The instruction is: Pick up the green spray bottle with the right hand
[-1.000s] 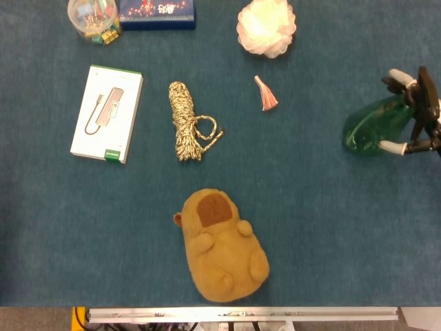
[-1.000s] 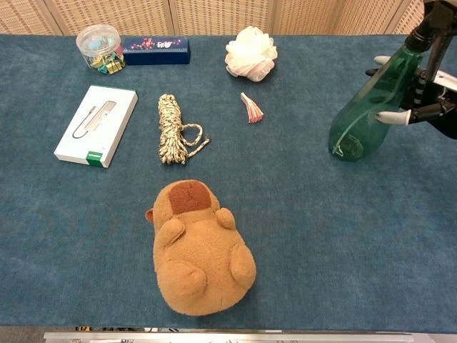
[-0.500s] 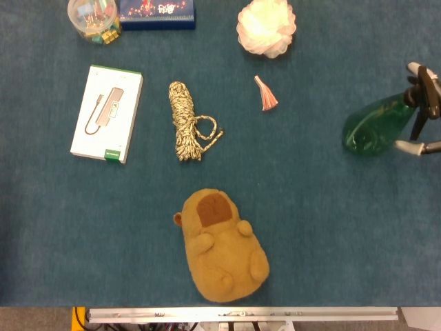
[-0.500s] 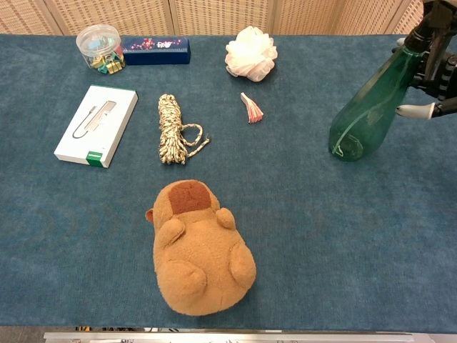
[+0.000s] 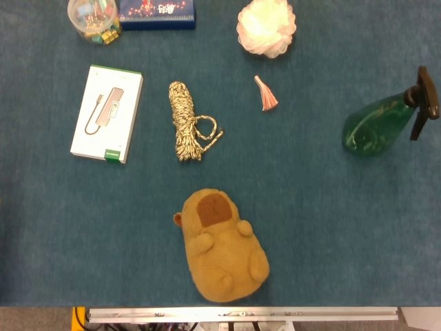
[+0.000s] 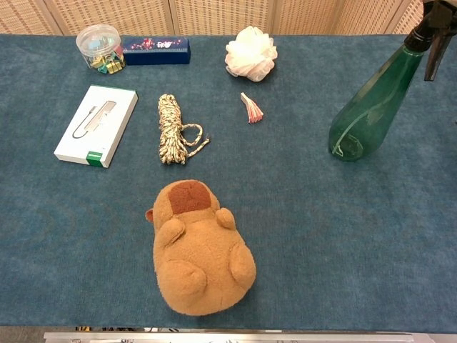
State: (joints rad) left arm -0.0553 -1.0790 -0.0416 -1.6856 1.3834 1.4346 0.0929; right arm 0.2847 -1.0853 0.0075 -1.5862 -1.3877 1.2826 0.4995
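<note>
The green spray bottle [image 5: 375, 126] stands upright on the blue table cloth at the far right, its black trigger head [image 5: 422, 100] on top. In the chest view the green spray bottle [image 6: 368, 107] rises near the right edge, with its black nozzle [image 6: 434, 28] at the top corner. Nothing touches it. Neither of my hands shows in the head view or the chest view.
A brown plush toy [image 5: 222, 252] lies at front centre. A coiled rope [image 5: 186, 121], a white boxed cable [image 5: 107, 114] and a pink tassel [image 5: 265, 94] lie mid-table. At the back stand a clip jar [image 5: 93, 18], a dark blue box [image 5: 157, 12] and a white bath pouf [image 5: 267, 27].
My right hand, which was around the bottle a second ago, let go and drew away to the right, out of both views. The bottle stays standing in place.
</note>
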